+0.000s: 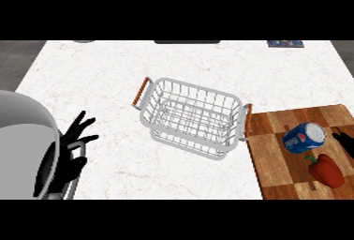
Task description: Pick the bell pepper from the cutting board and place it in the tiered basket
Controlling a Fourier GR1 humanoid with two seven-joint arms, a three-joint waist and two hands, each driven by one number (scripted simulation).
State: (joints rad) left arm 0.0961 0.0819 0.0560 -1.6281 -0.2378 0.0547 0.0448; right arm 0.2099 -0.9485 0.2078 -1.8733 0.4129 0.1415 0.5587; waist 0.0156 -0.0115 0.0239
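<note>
- Your left hand (72, 145) sits at the counter's (104, 84) left edge near the front, fingers spread and straight, holding nothing. Large grey pot beside it fills the lower-left corner.
- Tiered basket (194, 117) stands mid-counter, white wire with an orange-brown handle at each end, turned at an angle to the counter's edges. Nothing visible inside either tier.
- The basket's right handle end is just beside the cutting board's (276, 178) left edge; can't tell if they touch.
- Cutting board covers the counter's front-right corner, wood grain, running off the right side of the view.
- Blue can (304, 137) stands upright on the board, toward its back-right part.
- Bell pepper (326, 170) is red, on the board just in front of the can, near the board's right side, apart from the basket.
- Your right hand (344, 143) only shows as a black sliver at the right edge, just beside the can. Can't tell whether it's wide or closed.
- Dark items sit along the counter's back edge, too cropped for you to identify.
</note>
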